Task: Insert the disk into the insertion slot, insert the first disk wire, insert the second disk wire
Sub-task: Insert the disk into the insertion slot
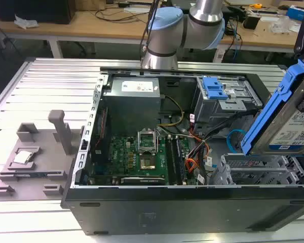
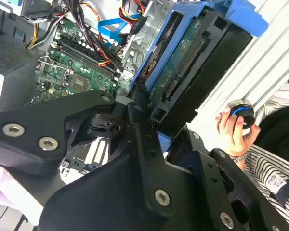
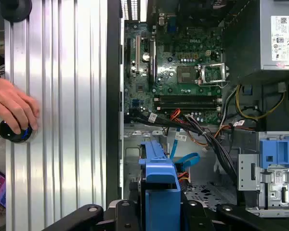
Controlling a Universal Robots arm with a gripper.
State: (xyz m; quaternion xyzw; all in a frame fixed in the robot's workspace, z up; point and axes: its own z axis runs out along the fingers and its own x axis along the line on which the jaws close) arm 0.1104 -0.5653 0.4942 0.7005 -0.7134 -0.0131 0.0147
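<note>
Disk (image 1: 293, 129) clamped in the gripper (image 3: 160, 214), jaws tight on its blue frame. Tilted steeply, long axis rising toward the exterior view's right, lower end just above the slot (image 1: 253, 169), beside the light-blue wire (image 1: 235, 139).

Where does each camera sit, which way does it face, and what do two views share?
Exterior view: off the arm, above the open computer case, looking down into it; the arm's joints show behind, the disk tilted at the exterior view's right.
First wrist view: on the arm, facing past the gripper holding the disk toward the motherboard.
Second wrist view: on the arm, facing along the gripper's black links at the disk's underside.
Both wrist views share disk, motherboard and a person's hand.
</note>
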